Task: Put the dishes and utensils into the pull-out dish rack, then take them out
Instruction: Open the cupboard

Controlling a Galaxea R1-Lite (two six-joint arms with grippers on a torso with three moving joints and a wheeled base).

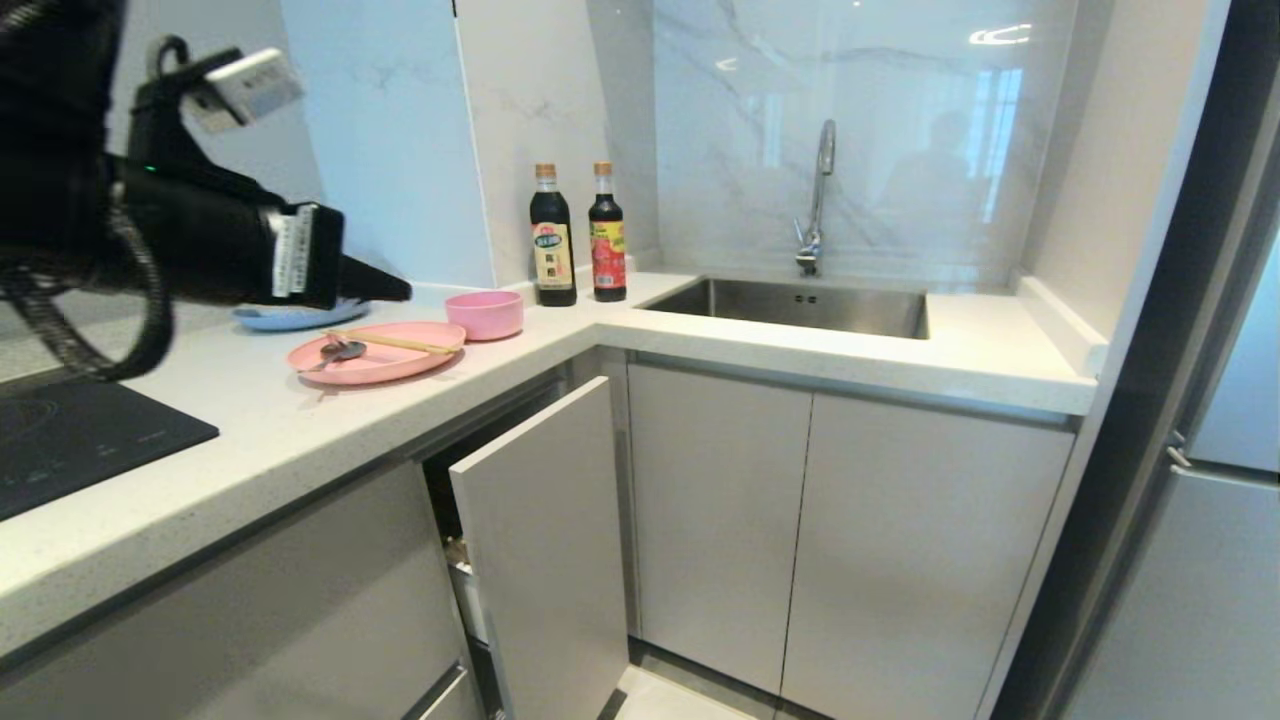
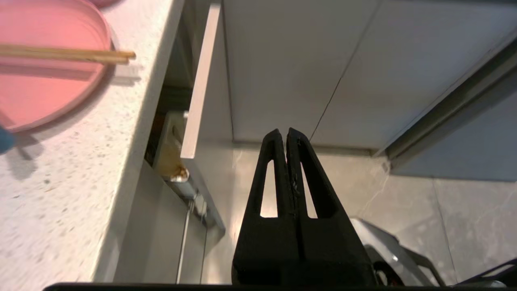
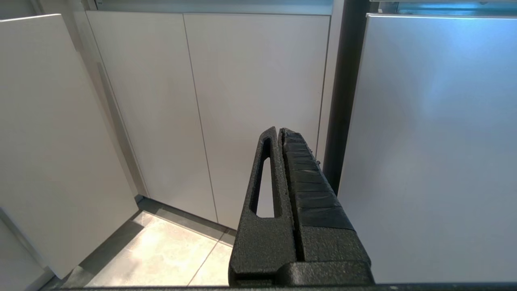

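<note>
On the white counter lies the pink plate (image 1: pixel 385 365) (image 2: pixel 40 89), with the wooden chopsticks (image 1: pixel 395 342) (image 2: pixel 68 54) and the small metal spoon (image 1: pixel 336 352) resting on it. The pink bowl (image 1: pixel 484 314) stands just behind it. My left gripper (image 1: pixel 400 292) (image 2: pixel 286 133) hovers shut and empty in front of the counter, to the side of the plate, its tips beyond the counter edge in the left wrist view. The pull-out dish rack's grey front (image 1: pixel 545 540) (image 2: pixel 200 81) stands slightly out below the counter, and only a sliver of the rack (image 2: pixel 171 149) shows behind it. My right gripper (image 3: pixel 278 131) is parked low, shut and empty.
A blue plate (image 1: pixel 300 317) lies behind the pink one, partly hidden by my left arm. Two dark sauce bottles (image 1: pixel 552 240) stand in the corner. A black cooktop (image 1: pixel 70 440) lies at the left, a steel sink (image 1: pixel 800 305) with a tap at the right.
</note>
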